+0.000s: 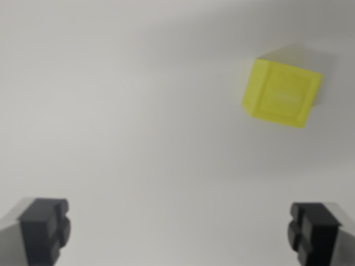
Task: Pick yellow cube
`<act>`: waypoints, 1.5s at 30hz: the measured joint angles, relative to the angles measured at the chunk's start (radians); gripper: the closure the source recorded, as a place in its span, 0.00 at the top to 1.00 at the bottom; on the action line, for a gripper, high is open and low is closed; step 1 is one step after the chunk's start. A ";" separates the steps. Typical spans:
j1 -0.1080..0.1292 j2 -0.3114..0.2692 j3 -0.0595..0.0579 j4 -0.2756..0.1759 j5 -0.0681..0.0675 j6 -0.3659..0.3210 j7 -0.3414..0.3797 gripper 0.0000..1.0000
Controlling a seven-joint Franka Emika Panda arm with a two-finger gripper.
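Approach step, grasp not begun. Left finger (44,228) low at the wrist view's left edge, well apart from the cube (282,93) and down-left of it. Gripper (180,230) spread wide, nothing between the fingers, only bare grey surface (138,111). Gripper midpoint down-left of cube, well short of it. Cube up toward the wrist view's right, resting on the surface, turned slightly so its edges run skew to the finger line; soft shadow just behind it. Right finger (313,231) low at the wrist view's right edge, almost straight below the cube but still well apart.

Next move, as judged: shift toward the wrist view's right and forward until cube sits centred between fingers, likely small wrist twist to square up with its faces, then descend and close. Risk: off-centre closing could nudge or spin the cube.

Arm pose: wrist pointing down at surface, camera looking steeply down, hovering above cube height. Picture somewhat blurred; height hard to judge.
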 joint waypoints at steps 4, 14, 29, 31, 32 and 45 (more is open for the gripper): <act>-0.006 0.011 0.000 -0.003 0.000 0.014 0.003 1.00; -0.022 0.042 0.000 -0.008 0.001 0.050 0.009 1.00; -0.046 0.090 0.000 -0.012 0.002 0.101 0.019 1.00; -0.049 0.097 0.000 -0.012 0.002 0.108 0.021 1.00; -0.051 0.100 0.000 -0.012 0.002 0.111 0.021 1.00; -0.071 0.146 0.000 -0.008 0.003 0.153 0.030 1.00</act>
